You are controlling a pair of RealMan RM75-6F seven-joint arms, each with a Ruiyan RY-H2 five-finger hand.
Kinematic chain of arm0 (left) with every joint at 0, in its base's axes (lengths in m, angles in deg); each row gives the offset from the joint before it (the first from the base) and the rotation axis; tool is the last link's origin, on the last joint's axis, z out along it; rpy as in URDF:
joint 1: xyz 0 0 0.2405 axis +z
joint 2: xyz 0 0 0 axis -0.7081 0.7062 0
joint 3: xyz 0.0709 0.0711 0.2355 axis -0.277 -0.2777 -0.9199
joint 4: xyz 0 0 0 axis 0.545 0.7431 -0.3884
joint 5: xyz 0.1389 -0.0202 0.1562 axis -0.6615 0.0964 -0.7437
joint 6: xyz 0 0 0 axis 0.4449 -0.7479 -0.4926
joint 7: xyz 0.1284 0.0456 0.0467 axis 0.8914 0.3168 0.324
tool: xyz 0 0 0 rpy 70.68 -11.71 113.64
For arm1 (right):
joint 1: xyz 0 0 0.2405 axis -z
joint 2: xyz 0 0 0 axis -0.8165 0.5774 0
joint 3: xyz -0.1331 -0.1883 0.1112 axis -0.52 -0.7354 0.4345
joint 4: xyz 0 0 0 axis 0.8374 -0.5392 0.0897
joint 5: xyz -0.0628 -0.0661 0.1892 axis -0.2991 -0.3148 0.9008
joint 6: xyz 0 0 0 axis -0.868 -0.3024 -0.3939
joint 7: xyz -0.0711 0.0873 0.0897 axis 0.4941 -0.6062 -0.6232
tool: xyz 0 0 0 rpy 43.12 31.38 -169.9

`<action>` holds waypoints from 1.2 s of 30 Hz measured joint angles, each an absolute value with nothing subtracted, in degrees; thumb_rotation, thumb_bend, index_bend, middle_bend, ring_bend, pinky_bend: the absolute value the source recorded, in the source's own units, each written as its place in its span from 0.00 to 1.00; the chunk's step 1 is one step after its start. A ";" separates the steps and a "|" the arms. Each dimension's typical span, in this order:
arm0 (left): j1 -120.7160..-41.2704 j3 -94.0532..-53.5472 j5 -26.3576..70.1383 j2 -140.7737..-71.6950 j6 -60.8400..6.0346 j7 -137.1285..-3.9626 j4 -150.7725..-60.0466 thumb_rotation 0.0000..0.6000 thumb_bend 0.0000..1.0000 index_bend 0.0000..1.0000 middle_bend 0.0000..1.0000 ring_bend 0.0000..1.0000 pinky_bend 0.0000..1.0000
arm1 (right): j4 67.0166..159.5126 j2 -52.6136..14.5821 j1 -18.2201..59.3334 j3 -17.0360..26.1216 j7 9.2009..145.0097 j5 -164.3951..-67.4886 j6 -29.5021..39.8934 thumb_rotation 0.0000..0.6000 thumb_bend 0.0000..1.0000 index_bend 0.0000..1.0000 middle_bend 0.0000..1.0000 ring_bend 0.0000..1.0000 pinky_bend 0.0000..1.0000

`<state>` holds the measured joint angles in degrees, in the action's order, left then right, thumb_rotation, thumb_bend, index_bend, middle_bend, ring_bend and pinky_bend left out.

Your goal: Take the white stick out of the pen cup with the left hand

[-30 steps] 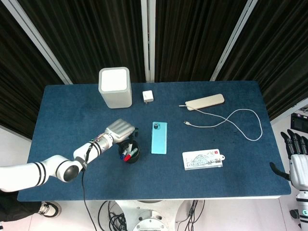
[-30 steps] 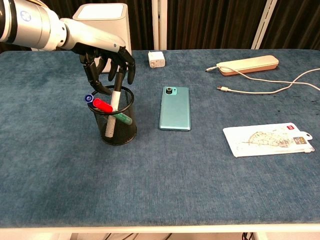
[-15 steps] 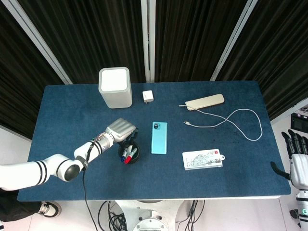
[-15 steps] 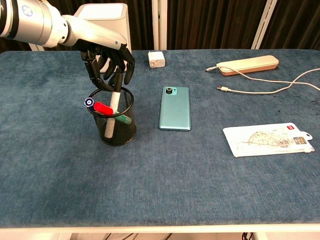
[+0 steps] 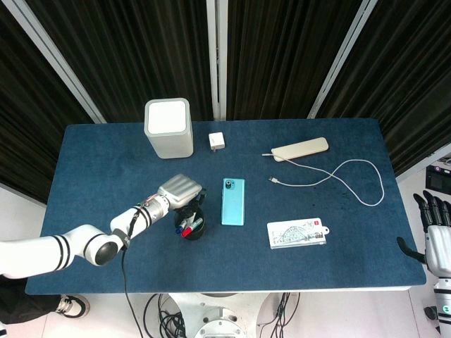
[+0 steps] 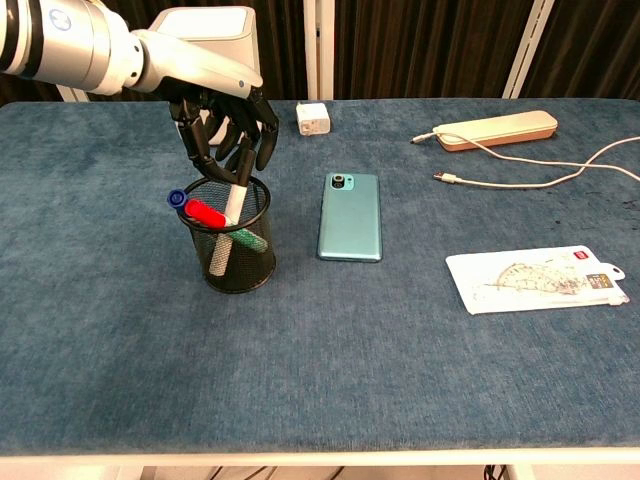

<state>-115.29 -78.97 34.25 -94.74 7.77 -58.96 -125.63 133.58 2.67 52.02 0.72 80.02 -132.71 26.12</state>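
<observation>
The black mesh pen cup stands left of centre on the blue table. A white stick leans in it beside a red-capped marker with a green barrel and a blue-capped pen. My left hand hovers over the cup's far rim, its dark fingers curled down around the stick's upper end. The stick's tip is hidden among the fingers. My right hand hangs off the table's right edge, fingers extended, holding nothing.
A teal phone lies just right of the cup. Behind it are a white box and a small white charger. A beige power bank with a white cable and a printed card lie to the right.
My left hand has shifted slightly to the right over the cup, and the stick's top and the cup have moved a little with it. The right hand is still.
</observation>
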 measured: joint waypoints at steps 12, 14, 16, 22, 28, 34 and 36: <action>-115.04 -78.49 32.02 -94.61 9.16 -61.96 -125.57 1.00 0.31 0.52 0.58 0.55 0.63 | 133.75 2.72 52.00 0.72 80.07 -132.40 25.78 1.00 0.18 0.00 0.00 0.00 0.00; -114.90 -78.34 31.50 -94.65 9.02 -62.34 -125.54 1.00 0.32 0.54 0.61 0.57 0.64 | 133.76 2.74 51.98 0.76 80.09 -132.34 25.72 1.00 0.18 0.00 0.00 0.00 0.00; -114.69 -78.19 30.85 -94.67 8.93 -62.91 -125.49 1.00 0.34 0.57 0.64 0.60 0.66 | 133.76 2.76 51.98 0.78 80.08 -132.26 25.69 1.00 0.18 0.00 0.00 0.00 0.00; -114.43 -77.76 30.05 -94.58 9.26 -64.32 -125.47 1.00 0.37 0.62 0.70 0.66 0.71 | 133.64 2.70 51.92 0.78 80.03 -132.14 25.46 1.00 0.18 0.00 0.00 0.00 0.00; -114.15 -77.03 29.19 -94.01 9.75 -66.09 -125.98 1.00 0.38 0.67 0.76 0.72 0.78 | 133.70 2.81 51.97 0.85 79.94 -132.16 25.62 1.00 0.18 0.00 0.00 0.00 0.00; -113.41 -75.30 28.13 -91.68 9.20 -68.33 -128.22 1.00 0.38 0.70 0.79 0.75 0.82 | 133.75 2.93 52.05 0.93 79.77 -132.27 25.88 1.00 0.18 0.00 0.00 0.00 0.00; -113.02 -74.49 27.89 -90.40 8.73 -69.27 -129.38 1.00 0.38 0.70 0.79 0.76 0.83 | 133.79 2.97 52.07 0.96 79.77 -132.31 25.96 1.00 0.18 0.00 0.00 0.00 0.00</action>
<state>-113.02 -74.49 27.89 -90.40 8.73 -69.27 -129.38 133.79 2.97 52.07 0.96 79.77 -132.31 25.96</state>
